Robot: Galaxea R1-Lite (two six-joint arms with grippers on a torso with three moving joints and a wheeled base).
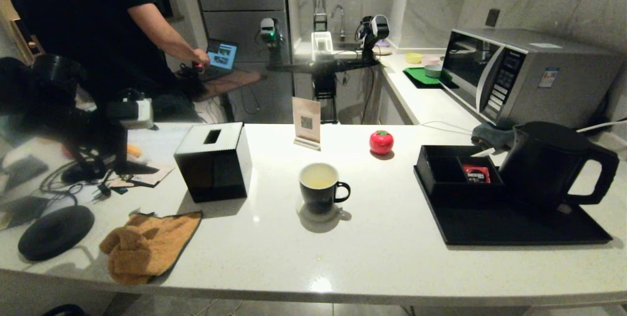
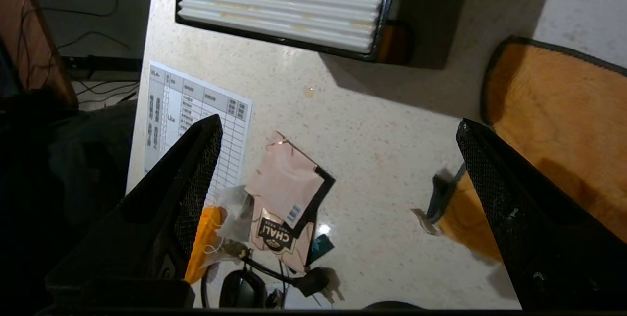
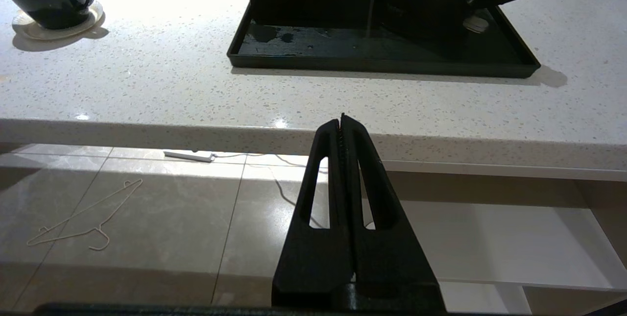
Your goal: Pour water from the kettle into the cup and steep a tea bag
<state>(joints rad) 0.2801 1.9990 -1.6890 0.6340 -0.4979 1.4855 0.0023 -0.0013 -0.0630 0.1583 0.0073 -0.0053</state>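
1. Your left gripper (image 2: 338, 159) hangs over the far left of the white stone counter (image 1: 382, 257), fingers spread wide and empty. Under it lie a torn pink sachet (image 2: 284, 198), a printed sheet and an edge of the orange cloth (image 1: 147, 245).
2. Your right gripper (image 3: 342, 122) is pressed together on nothing, parked in front of the counter's front edge and pointing forward toward the black tray (image 3: 382, 59).
3. The tall matte black kettle (image 1: 543, 164) stands upright on that tray at far right, loop handle turned to the right, so the right arm is plainly nearer.
4. The small black mug with a white inside (image 1: 321, 188) sits mid-counter on a coaster, ear handle to the right, pale yellowish water (image 1: 318, 181) already in it.
5. No greyish-green tea bag can be picked out; it likely lies in the clutter beneath the left gripper, making that your next reach.
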